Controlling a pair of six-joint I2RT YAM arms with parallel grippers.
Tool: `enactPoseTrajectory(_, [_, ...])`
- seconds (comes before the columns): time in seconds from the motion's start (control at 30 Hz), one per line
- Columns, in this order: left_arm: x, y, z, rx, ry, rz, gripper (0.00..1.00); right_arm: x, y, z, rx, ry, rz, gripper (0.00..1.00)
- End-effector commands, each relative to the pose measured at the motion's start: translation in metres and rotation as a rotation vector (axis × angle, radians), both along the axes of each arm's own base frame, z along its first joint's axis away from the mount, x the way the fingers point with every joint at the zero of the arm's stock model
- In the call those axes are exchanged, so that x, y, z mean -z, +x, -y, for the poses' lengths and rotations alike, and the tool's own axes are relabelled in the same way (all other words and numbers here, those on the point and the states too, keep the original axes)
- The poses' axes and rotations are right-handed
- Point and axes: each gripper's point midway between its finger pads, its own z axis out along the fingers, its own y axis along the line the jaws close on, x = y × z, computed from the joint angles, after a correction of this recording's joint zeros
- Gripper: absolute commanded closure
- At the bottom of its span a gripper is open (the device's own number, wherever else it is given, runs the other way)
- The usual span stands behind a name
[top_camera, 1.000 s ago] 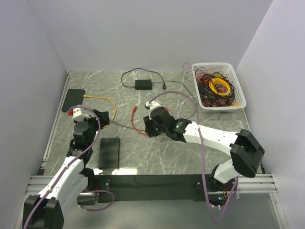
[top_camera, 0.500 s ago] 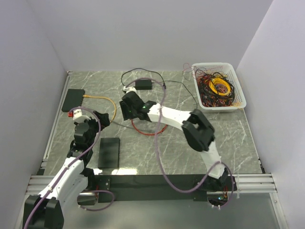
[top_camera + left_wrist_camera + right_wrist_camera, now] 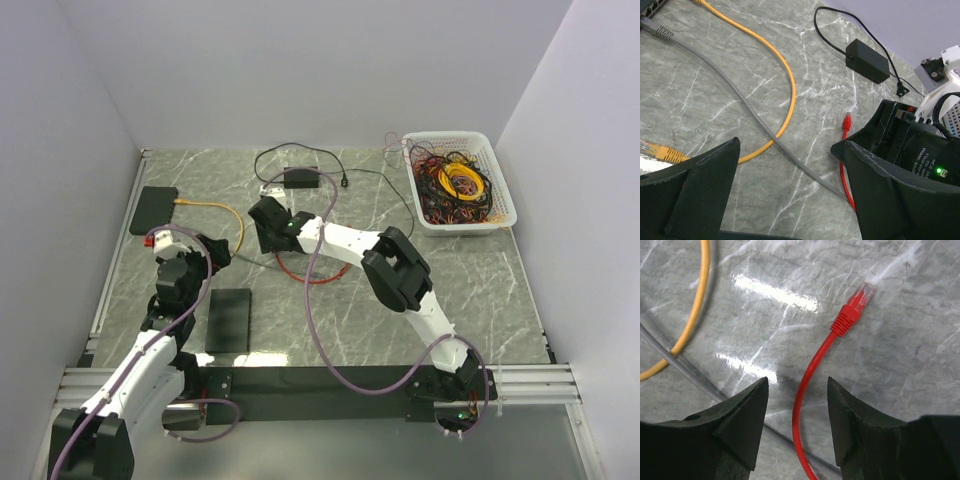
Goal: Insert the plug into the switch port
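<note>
Reaching step: the right gripper [image 3: 796, 390] hovers open and empty, the red Ethernet plug [image 3: 856, 307] just ahead of its fingertips. It should advance and close there. The left gripper [image 3: 791, 150] gapes empty.

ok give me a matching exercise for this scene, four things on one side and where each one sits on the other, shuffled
Things:
1. red plug
2. yellow cable
3. black power adapter
4. white basket

Places:
A. far right corner, full of tangled cables
B. far middle of the table
C. lying just ahead of the open right pincer
D. arcing out from the black switch at the left

Pairs: 1-C, 2-D, 3-B, 4-A
</note>
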Motion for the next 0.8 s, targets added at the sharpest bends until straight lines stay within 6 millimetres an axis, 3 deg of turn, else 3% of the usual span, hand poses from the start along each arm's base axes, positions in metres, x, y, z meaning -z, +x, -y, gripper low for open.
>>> enactPoseTrajectory(0.0, [-0.008, 0.001, 0.0, -0.004, -0.011, 0.038, 0.09, -0.016, 0.014, -0.008, 0.04, 0.032, 0.04, 0.43])
enactPoseTrajectory(0.13, [-0.009, -0.001, 0.0, -0.004, -0.013, 0.041, 0.08, 0.0, 0.018, -0.012, 0.048, 0.017, 0.021, 0.48])
enactPoseTrajectory(0.2, [-0.008, -0.001, 0.0, -0.004, -0.013, 0.041, 0.08, 0.0, 0.02, -0.016, 0.047, 0.024, 0.02, 0.57])
enactPoseTrajectory(0.3, [-0.008, -0.001, -0.001, -0.006, -0.013, 0.042, 0.08, 0.006, 0.019, -0.017, 0.049, 0.018, 0.007, 0.63])
enactPoseTrajectory(0.5, [-0.008, -0.001, -0.001, -0.006, -0.012, 0.041, 0.09, 0.009, 0.016, -0.005, 0.082, -0.004, 0.009, 0.64])
enactPoseTrajectory(0.6, [-0.009, -0.001, 0.0, -0.006, -0.013, 0.044, 0.09, -0.006, 0.014, -0.002, 0.087, 0.029, 0.024, 0.64])
enactPoseTrajectory(0.77, [-0.008, -0.001, 0.0, -0.004, -0.012, 0.039, 0.09, -0.006, 0.013, 0.0, 0.094, 0.018, 0.02, 0.64])
